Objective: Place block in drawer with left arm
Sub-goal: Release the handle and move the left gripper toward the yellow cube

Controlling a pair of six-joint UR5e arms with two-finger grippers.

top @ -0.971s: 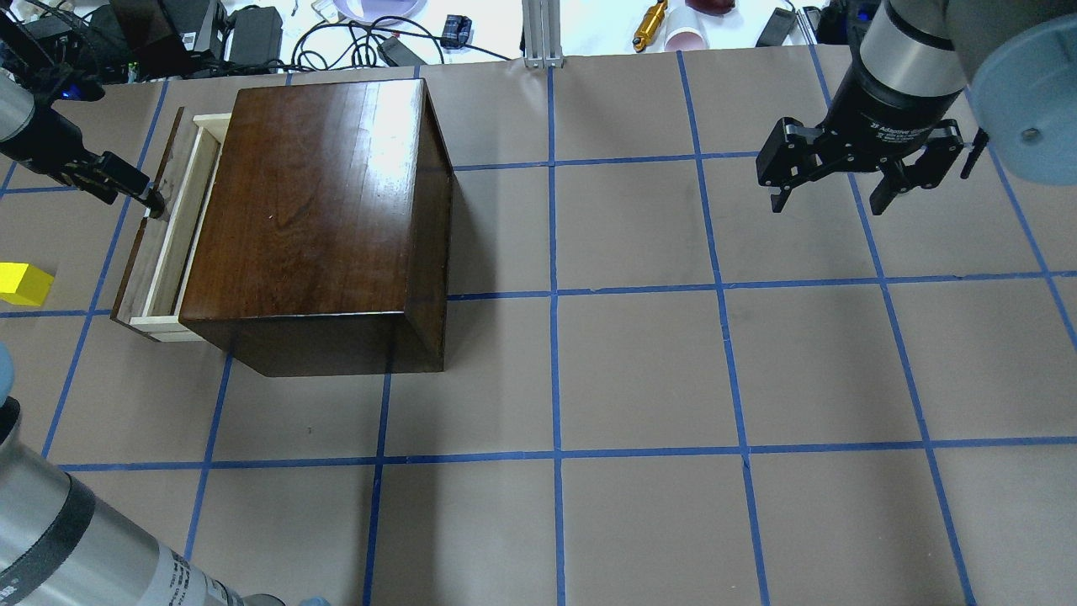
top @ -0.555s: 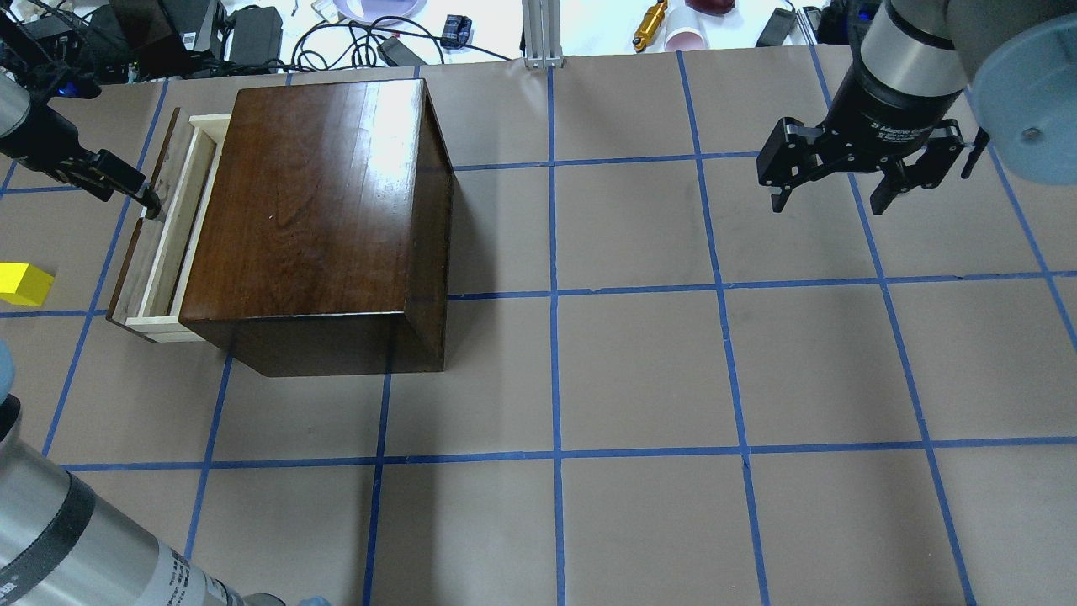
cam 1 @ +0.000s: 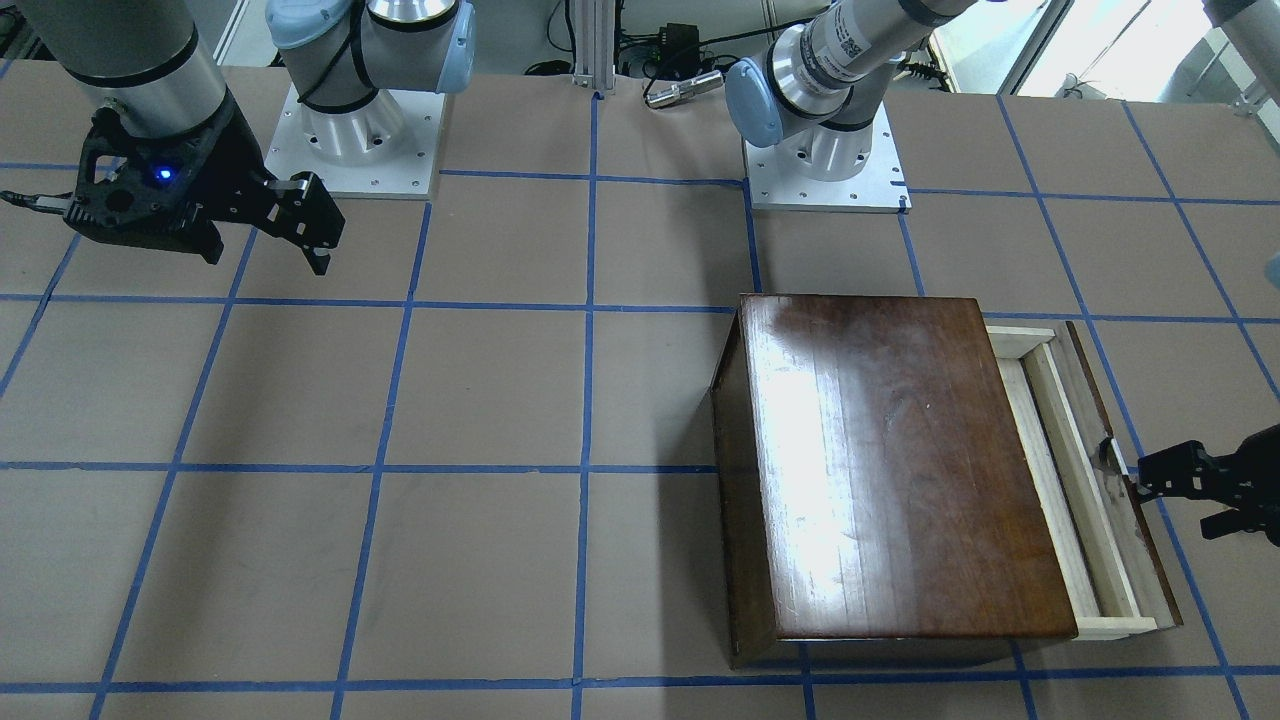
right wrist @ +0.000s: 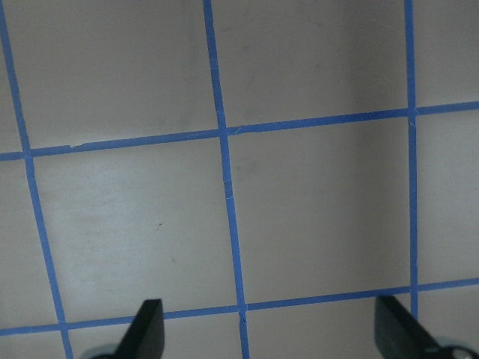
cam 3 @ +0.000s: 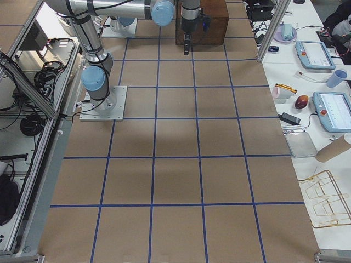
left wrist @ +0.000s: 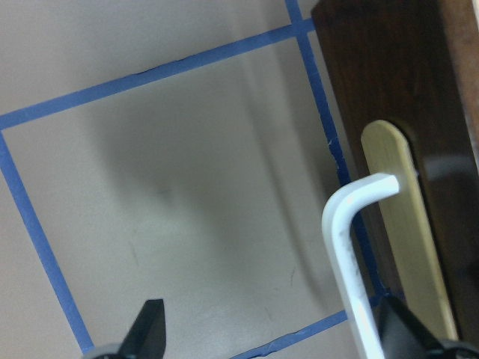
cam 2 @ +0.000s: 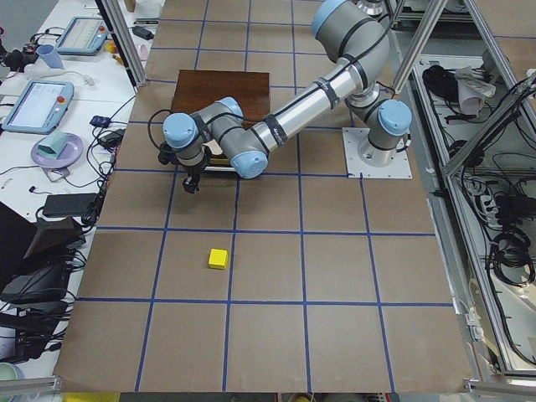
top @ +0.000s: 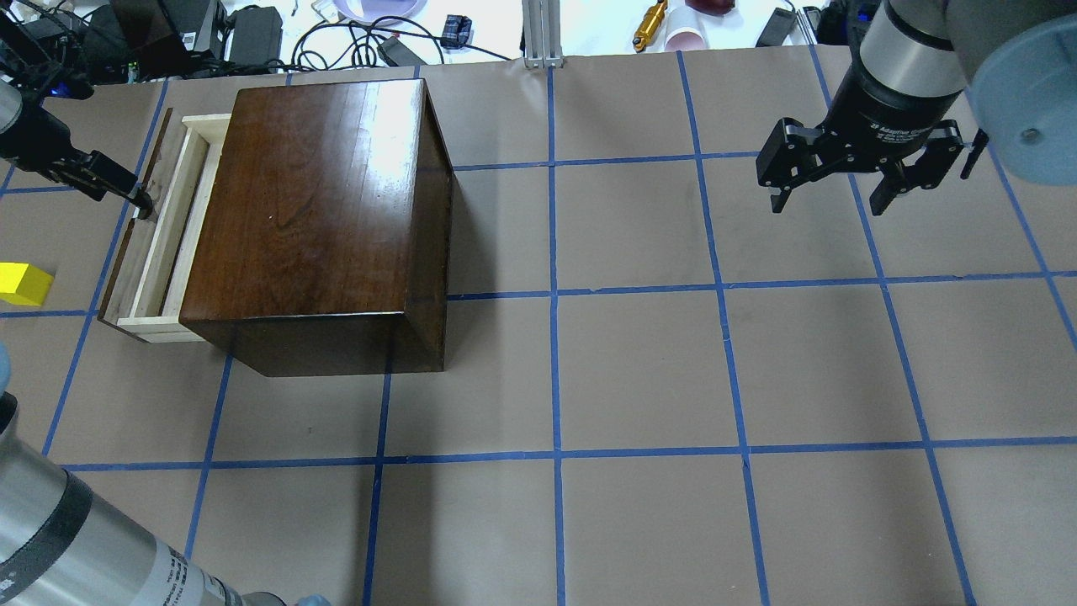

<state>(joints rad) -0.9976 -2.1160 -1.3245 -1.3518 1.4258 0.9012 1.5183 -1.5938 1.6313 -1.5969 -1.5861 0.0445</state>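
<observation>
The yellow block (top: 21, 284) lies on the table at the far left, apart from the cabinet; it also shows in the exterior left view (cam 2: 219, 258). The dark-brown cabinet (top: 311, 210) has its drawer (top: 156, 240) pulled partly out to the left, showing a strip of pale-wood tray. My left gripper (top: 139, 202) is at the drawer's front. In the left wrist view its fingers (left wrist: 150, 329) are spread wide, and the white handle (left wrist: 352, 247) sits between them, close to the right finger. My right gripper (top: 829, 202) is open and empty, held above the table at the far right.
Cables, power bricks, cups and a bowl lie beyond the table's far edge (top: 362, 34). The two arm bases (cam 1: 825, 160) stand at the robot's side. Blue tape lines grid the brown tabletop (top: 639, 370).
The drawer has slid further out of the cabinet to the left, and my left gripper has moved left with its handle. The block and the right arm have not moved.
</observation>
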